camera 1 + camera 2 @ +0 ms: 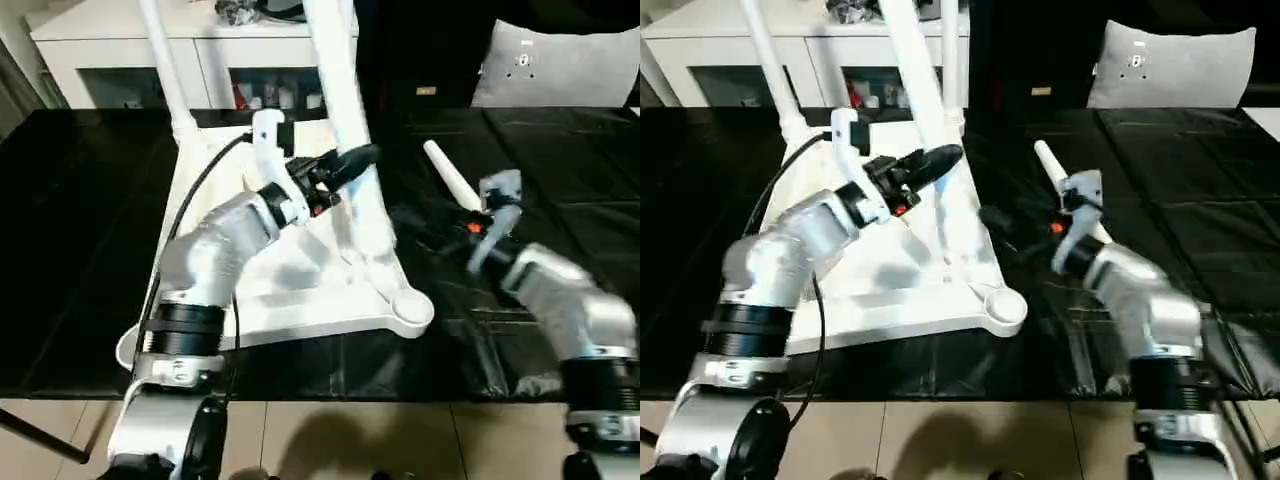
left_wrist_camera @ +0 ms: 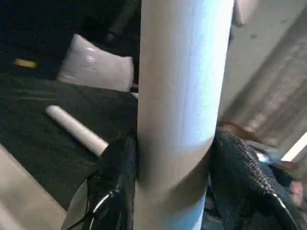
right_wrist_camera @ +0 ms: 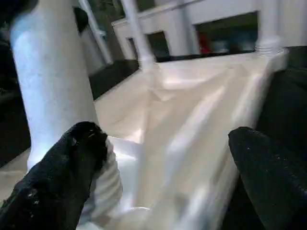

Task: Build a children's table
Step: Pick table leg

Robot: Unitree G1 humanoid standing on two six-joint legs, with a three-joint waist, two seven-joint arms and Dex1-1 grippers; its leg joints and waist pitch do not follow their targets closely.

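Left jaws clamping upright leg [image 2: 180,110], right jaws spread wide

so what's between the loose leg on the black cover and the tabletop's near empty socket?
The right gripper's open black jaws separate the loose leg from the empty socket, seen in both eye views.

The table top [image 1: 300,290] lies underside-up on the worktop [image 1: 80,250], legs rising from its far corners. A loose leg [image 1: 450,180] lies to its right. A cabinet [image 1: 120,50] stands behind.
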